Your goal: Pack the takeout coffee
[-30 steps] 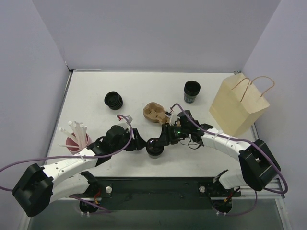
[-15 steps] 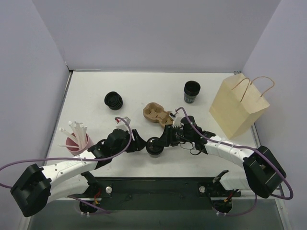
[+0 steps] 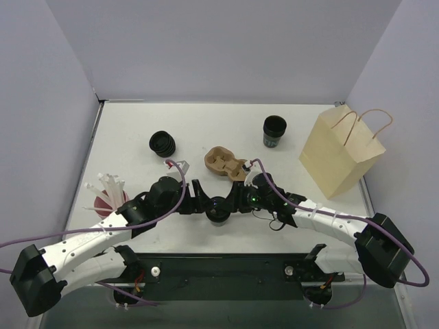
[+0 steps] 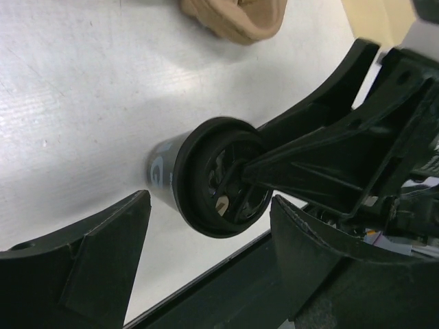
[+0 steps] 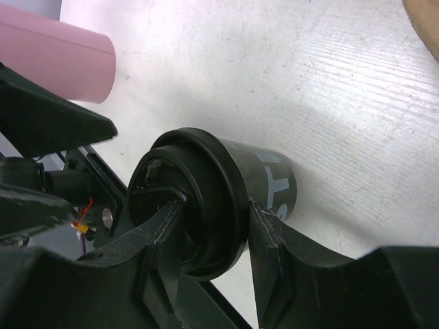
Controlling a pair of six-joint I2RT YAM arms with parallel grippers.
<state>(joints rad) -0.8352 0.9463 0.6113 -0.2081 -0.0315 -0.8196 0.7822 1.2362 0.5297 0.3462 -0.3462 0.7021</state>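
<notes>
Right gripper point(image 5: 216, 209) grips takeout coffee point(image 5: 264, 171) by its rim

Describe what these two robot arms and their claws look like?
The left arm and right arm have white links, black joints and blocky black bases; a purple cable trails along each. The left claw and right claw are matte black, with two broad, flat fingers.

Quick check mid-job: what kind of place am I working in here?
Probably a walled lab test cell staged as a coffee takeout counter: plain walls enclose a white table, which carries a paper bag, a pulp carrier and the takeout coffee, gripped by the right gripper.
</notes>
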